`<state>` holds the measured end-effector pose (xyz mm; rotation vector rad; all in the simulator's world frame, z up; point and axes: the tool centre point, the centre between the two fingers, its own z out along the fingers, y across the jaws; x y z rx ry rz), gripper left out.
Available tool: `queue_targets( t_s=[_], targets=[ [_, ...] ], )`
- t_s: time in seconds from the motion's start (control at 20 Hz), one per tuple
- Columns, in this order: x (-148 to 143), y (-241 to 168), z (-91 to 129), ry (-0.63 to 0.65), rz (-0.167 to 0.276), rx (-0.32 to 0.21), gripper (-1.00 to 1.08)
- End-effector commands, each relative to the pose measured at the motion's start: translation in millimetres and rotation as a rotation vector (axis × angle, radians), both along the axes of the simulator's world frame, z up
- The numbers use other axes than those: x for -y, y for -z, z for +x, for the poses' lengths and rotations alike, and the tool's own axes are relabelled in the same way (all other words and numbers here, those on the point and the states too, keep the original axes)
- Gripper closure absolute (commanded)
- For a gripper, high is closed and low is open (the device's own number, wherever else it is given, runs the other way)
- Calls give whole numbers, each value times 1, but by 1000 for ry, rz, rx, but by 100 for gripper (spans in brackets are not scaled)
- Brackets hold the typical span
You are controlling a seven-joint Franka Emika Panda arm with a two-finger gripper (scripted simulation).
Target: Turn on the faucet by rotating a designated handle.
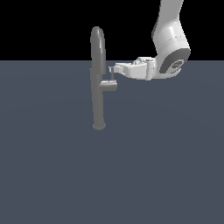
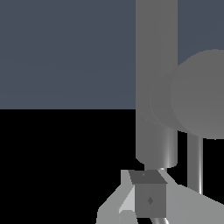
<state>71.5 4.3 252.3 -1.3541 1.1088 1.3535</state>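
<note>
Well inside the dark surface (image 1: 52, 175), far from every edge: faucet (image 1: 98, 87) upright, spout arching overhead. Handle (image 1: 109, 85) jutting toward the exterior view's right, stub axis level, thin rod lever (image 1: 112, 75) rising from its tip. Just beyond, end effector (image 1: 112, 69) reaching in level from the exterior view's right, fingertips at the rod's upper end, apparently touching or bracketing it. Fingers apart or clamped: cannot tell from either view. Likely next: swinging the rod about the stub axis. Open room all around, only the column close behind.
</note>
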Motion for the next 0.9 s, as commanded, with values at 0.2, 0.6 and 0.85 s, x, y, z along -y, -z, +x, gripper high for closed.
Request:
queue_targets(
  t_s=[0.2,0.6,0.85],
  targets=[
    [3,-7,-15,0,0,1,108],
    [6,-5,-28,2,0,1,108],
    [8,-6,-42,1,0,1,108]
  ],
)
